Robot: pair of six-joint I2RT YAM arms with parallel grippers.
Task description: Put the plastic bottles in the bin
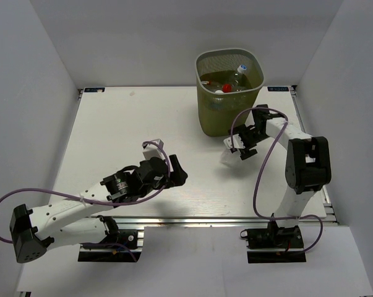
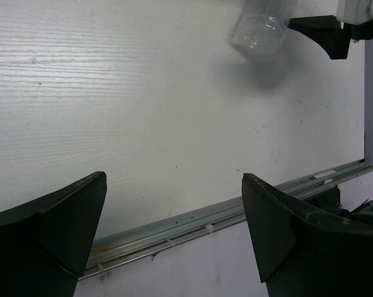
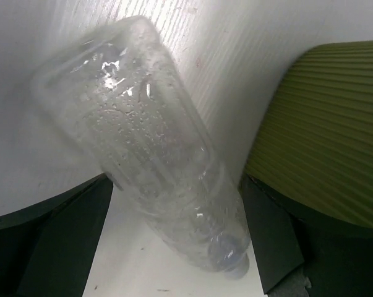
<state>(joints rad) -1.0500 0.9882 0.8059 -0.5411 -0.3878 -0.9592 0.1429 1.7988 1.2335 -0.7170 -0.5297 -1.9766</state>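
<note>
Several small clear plastic bottles (image 1: 226,86) already lie in the olive-green perforated bin (image 1: 216,117). One last clear bottle (image 3: 155,161) remains on the white desk (image 1: 124,124) beside it, between the wide-spread jaws of the right tool (image 1: 244,146), seemingly unclamped, while the left tool (image 2: 174,179) gapes empty.

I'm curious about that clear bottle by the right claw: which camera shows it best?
The right wrist view: the clear bottle fills the frame, cap to base, beside the bin. The top view shows it small; the left wrist view catches only its blurred end.
</note>
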